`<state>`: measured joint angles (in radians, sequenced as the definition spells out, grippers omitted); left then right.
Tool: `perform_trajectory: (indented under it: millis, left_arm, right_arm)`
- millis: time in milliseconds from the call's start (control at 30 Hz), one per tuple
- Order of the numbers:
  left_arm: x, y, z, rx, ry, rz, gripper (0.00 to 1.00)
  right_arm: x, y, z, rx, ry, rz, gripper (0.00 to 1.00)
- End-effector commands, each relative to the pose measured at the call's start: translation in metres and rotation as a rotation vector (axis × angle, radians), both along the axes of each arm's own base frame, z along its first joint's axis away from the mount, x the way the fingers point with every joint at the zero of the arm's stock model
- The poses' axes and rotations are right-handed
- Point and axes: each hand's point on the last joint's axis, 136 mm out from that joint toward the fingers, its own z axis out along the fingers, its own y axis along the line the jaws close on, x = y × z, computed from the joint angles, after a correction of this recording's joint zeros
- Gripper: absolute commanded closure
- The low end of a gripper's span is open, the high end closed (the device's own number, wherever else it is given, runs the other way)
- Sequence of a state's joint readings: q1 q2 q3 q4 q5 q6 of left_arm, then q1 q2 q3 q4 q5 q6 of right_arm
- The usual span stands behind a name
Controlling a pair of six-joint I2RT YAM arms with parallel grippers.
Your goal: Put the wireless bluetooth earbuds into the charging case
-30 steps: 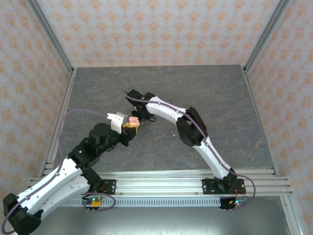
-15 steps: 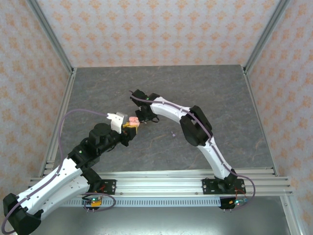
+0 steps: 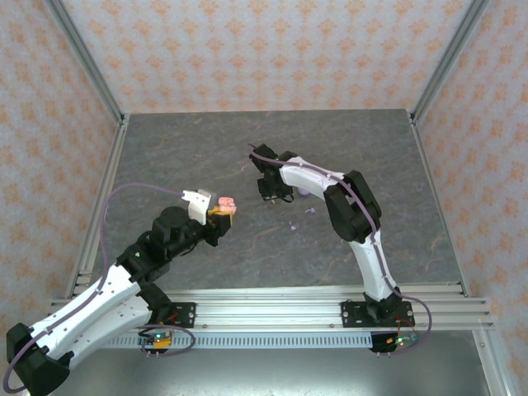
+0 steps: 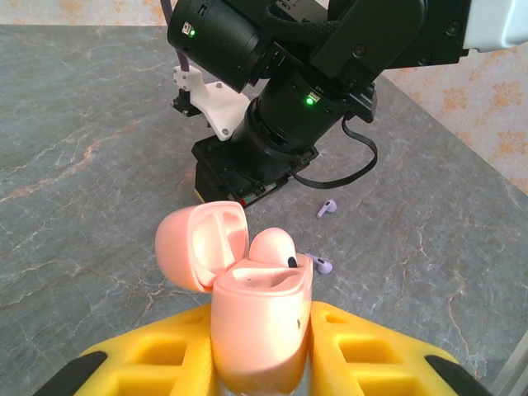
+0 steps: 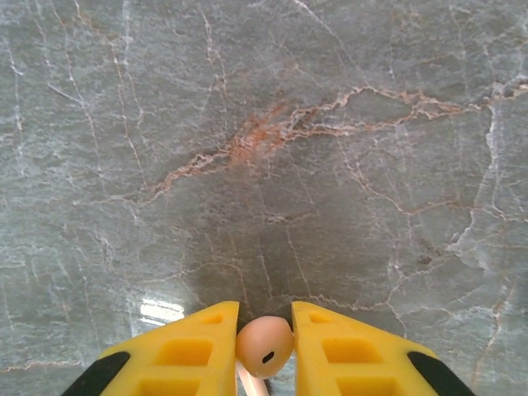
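Your right end effector [image 5: 264, 323] pinches a pink earbud [image 5: 266, 345] by its bulb: light, hard, slick, so hold gently. Left end effector [image 4: 262, 353] clamps the open charging case [image 4: 262, 318], one bud [image 4: 272, 246] apparently seated. Two lavender earbuds [image 4: 327, 208] lie beyond on the surface [image 4: 82, 206].

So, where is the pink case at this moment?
The case sits lid-open between the fingers of the left gripper, left of centre in the top view. The right gripper, shut on a pink earbud, is its nearest neighbour, to the right.

no legible text, no labels, no numbers anywhere
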<state>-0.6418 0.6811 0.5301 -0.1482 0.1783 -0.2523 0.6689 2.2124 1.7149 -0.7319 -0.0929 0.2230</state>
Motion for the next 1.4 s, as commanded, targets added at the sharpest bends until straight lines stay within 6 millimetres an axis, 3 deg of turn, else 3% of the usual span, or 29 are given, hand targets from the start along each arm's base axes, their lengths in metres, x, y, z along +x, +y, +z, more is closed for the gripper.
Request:
perform_trajectory:
  millis: [0, 267, 1067, 1367]
  left_arm:
    - [0.001, -0.004, 0.008, -0.017, -0.025, -0.009, 0.73]
    - [0.002, -0.005, 0.009, -0.016, -0.026, -0.013, 0.73]
    - [0.003, -0.006, 0.009, -0.021, -0.023, -0.013, 0.73]
    - [0.003, -0.006, 0.008, -0.019, -0.020, -0.014, 0.73]
  right_arm:
    - [-0.013, -0.030, -0.011, -0.118, 0.042, -0.005, 0.77]
    - [-0.021, -0.024, -0.016, -0.111, 0.110, 0.049, 0.68]
    - [-0.029, -0.003, -0.031, -0.043, 0.242, 0.114, 0.69]
    - [-0.024, 0.003, -0.031, 0.001, 0.238, 0.090, 0.75]
